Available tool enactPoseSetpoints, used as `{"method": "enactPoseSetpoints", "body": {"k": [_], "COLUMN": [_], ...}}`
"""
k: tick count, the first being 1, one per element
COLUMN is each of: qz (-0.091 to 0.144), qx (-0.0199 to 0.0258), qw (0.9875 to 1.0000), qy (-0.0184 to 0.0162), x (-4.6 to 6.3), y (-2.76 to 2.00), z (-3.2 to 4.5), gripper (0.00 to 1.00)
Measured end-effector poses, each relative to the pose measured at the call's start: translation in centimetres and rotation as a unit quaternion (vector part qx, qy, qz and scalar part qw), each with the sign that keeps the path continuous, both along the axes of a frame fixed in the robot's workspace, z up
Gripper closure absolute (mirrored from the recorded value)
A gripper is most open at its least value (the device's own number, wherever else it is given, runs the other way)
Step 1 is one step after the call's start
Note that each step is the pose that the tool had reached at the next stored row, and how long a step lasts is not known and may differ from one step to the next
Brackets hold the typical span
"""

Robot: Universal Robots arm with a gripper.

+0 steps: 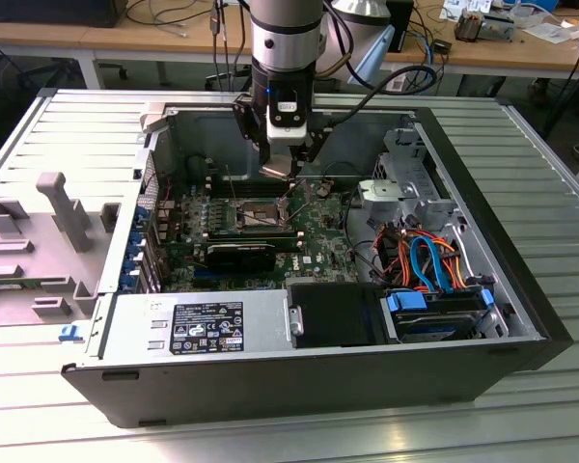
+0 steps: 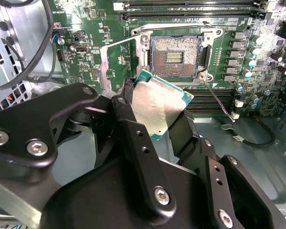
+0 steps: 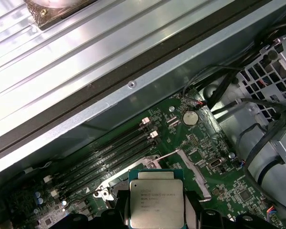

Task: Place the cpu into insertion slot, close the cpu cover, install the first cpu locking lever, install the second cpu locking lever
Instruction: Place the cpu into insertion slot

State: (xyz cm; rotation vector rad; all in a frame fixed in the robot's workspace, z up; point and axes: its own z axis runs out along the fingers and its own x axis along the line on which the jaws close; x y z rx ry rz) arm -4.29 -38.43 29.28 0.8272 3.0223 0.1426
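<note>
Gripper (image 2: 156, 114) is clamped on the cpu (image 2: 160, 107), one black finger (image 2: 127, 101) on each of two opposite edges, dull silver top facing the camera. The second wrist view gives what matters: the insertion slot (image 2: 175, 56) lies uncovered with its contact field exposed, and the cpu is held off the board just beside it, overlapping one corner of the socket frame, not seated. The cpu cover (image 2: 103, 67) is swung open to one side of the slot, and a thin locking lever (image 2: 217, 98) stands loose off another corner. The first wrist view looks along the cpu (image 3: 156, 202) from the other side: printed lid, gripper (image 3: 156, 218) at its flanks, the cpu cover (image 3: 193, 171) raised behind it, then the memory slots (image 3: 109, 152), a coin cell (image 3: 189, 118) and the case wall; the slot is hidden behind the chip there. The exterior view adds context: the arm (image 1: 288, 48) comes down into the open computer case (image 1: 521, 289) on a ribbed metal table (image 1: 550, 174), gripper (image 1: 289, 179) low over the motherboard (image 1: 314, 236) beside the socket area. Can't make out the cpu at that range.
</note>
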Motion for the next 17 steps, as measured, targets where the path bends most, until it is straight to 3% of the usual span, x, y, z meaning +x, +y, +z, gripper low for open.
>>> {"method": "enactPoseSetpoints", "body": {"k": [17], "qz": [-0.006], "qx": [0.0], "qw": [1.0], "qy": [0.0], "x": [0.0], "y": [0.0], "z": [-0.01], "gripper": [0.45]}}
